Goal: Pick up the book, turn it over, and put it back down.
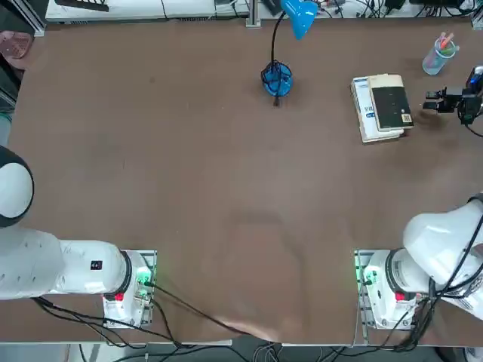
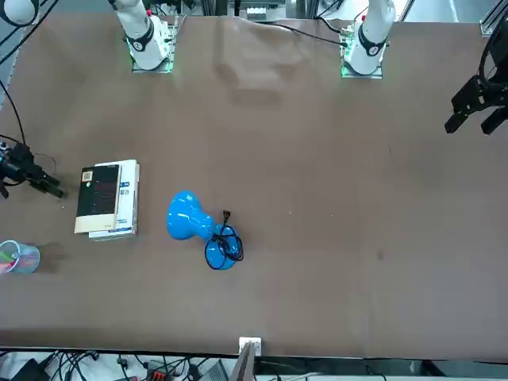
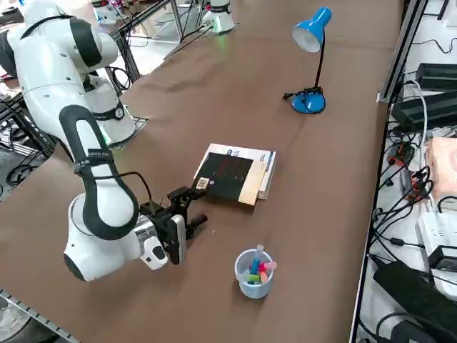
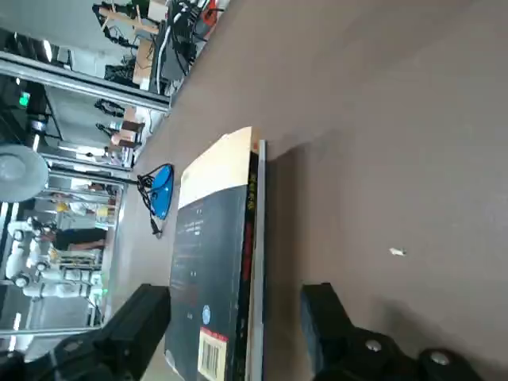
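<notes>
With its fingers wide apart and nothing between them, the right gripper (image 3: 191, 227) hovers low over the table (image 1: 219, 181), just beside the book (image 1: 392, 104) at its label end. Book lies flat on top of the thicker white book (image 1: 364, 110), near the table's far right corner, black cover with cream band up, small pale label at one corner. Cup of markers (image 1: 439, 56) sits nearer that corner; blue lamp (image 1: 278, 78) stands near the far edge.

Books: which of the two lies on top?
The thin black one with a cream strip and small pale label; the thicker white one with blue lettering is underneath.
</notes>
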Tool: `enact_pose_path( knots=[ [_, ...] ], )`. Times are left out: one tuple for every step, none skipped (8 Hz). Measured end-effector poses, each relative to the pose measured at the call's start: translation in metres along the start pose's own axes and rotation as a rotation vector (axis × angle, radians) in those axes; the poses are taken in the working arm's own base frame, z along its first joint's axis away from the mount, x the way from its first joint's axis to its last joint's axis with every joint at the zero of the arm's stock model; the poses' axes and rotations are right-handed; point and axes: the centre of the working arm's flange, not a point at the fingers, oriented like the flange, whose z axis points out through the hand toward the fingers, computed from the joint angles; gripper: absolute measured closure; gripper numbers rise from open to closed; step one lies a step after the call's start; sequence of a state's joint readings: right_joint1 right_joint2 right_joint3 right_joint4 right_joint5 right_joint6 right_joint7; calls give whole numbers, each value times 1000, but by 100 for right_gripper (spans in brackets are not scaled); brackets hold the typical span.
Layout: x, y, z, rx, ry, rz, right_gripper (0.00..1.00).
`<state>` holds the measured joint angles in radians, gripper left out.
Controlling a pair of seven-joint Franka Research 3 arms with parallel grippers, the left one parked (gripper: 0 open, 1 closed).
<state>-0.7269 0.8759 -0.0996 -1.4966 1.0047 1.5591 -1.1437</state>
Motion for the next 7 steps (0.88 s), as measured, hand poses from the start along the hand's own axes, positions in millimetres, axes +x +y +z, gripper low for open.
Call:
enact_pose_path(
  knots=[
    [0,4,4,7,2,31,3],
    [3,6,6,10,2,76,3],
    [7,4,9,16,-1,118,3],
    [11,2,16,26,-6,147,3],
    [11,4,22,38,-13,163,3],
    [10,8,29,53,-21,170,3],
    [9,12,37,69,-29,172,3]
  ],
)
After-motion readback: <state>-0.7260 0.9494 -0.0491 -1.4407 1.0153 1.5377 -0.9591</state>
